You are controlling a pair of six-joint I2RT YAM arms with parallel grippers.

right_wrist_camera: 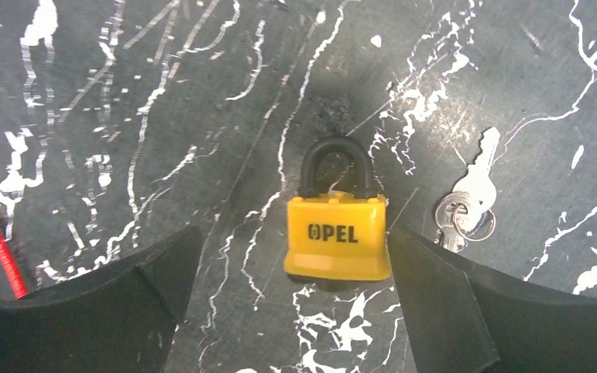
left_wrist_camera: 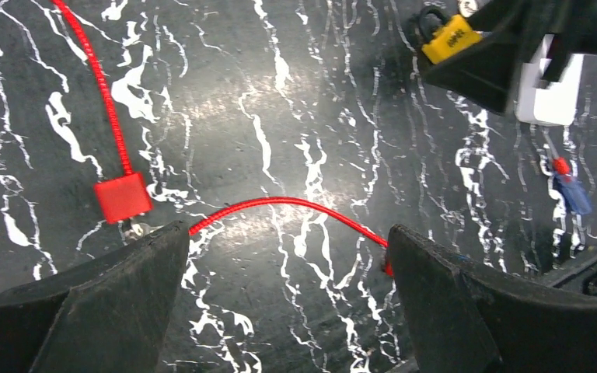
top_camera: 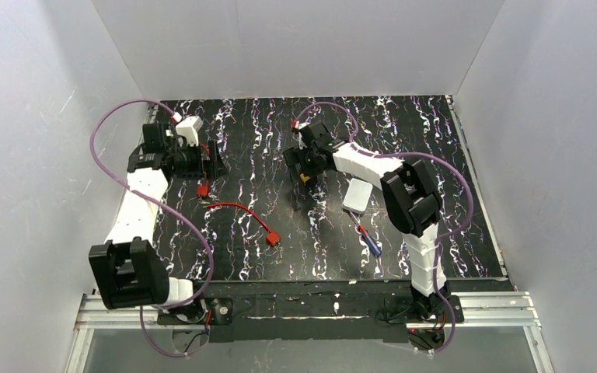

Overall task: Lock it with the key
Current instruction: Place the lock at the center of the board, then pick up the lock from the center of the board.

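Surface: the table (top_camera: pixel 280 132) is black, veined all over with white marble streaks. The left wrist view shows a soft bright patch of reflected light on it. Fine scratches show up close in the right wrist view.

Room: plain pale walls (top_camera: pixel 295 47) close the table in at the back and on both sides. A metal rail (top_camera: pixel 311 305) runs along the near edge, where my two bases are bolted. A purple cable (top_camera: pixel 99 144) loops out from my left arm, and another one from my right arm.

My right pincer (right_wrist_camera: pixel 291 241) is low over the centre of the table with its fingers spread wide. It has hold of nothing. The padlock (right_wrist_camera: pixel 336 237), yellow with a black shackle and the word OPEL on it, lies flat on the table between those fingers. Its right edge is just beside my right finger, and I cannot tell if they touch. It is well apart from the left finger.

The key (right_wrist_camera: pixel 476 183), silver on a small ring, lies on the table just right of the padlock, apart from it.

My left pincer (left_wrist_camera: pixel 286 233) is at the far left, spread fully wide and empty. A red cable (left_wrist_camera: pixel 295 205) arcs across the surface beneath it, with a red block (left_wrist_camera: pixel 123 197) at one end.

Also on the table: a white box (top_camera: pixel 357 195) near my right arm, and a small blue-and-red item (top_camera: pixel 369 242) nearer the rail.
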